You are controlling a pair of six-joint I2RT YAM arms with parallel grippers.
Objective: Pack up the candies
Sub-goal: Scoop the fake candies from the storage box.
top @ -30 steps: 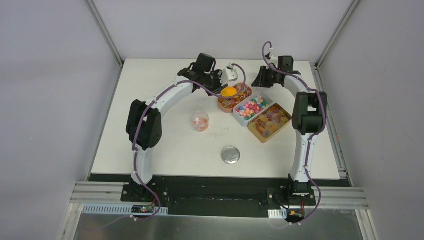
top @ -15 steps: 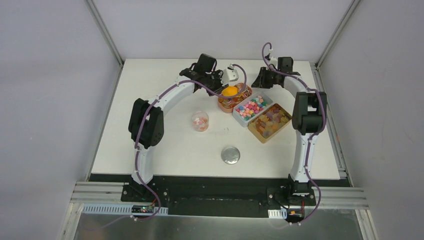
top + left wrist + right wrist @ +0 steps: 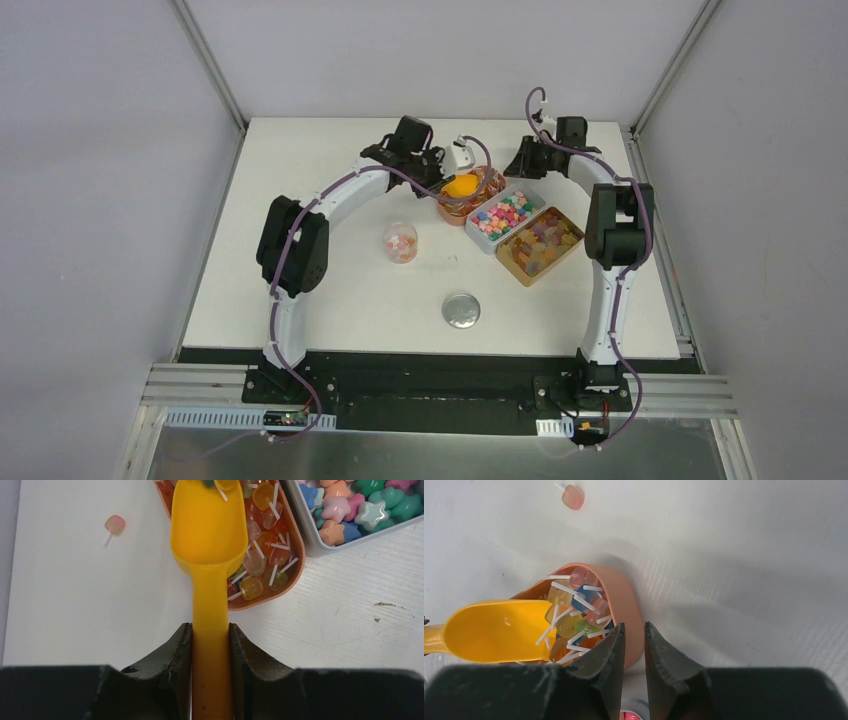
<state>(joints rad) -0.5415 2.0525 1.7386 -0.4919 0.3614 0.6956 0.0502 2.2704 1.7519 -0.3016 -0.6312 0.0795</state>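
Note:
My left gripper is shut on the handle of the orange scoop, whose bowl lies over the round orange tray of lollipop candies. From above, the scoop is at the tray's left end. My right gripper is at the tray's rim, one finger inside and one outside, closing on the wall. Pastel star candies fill the grey middle tray. Amber gummy candies fill the right tray. A small clear jar holds a few pink and orange candies.
A round silver lid lies on the table near the front. One loose pink lollipop lies on the table behind the orange tray and also shows in the right wrist view. The three trays sit side by side in a diagonal row.
My left wrist has shifted slightly and the scoop sits a little deeper in the orange tray. The right arm has not moved.

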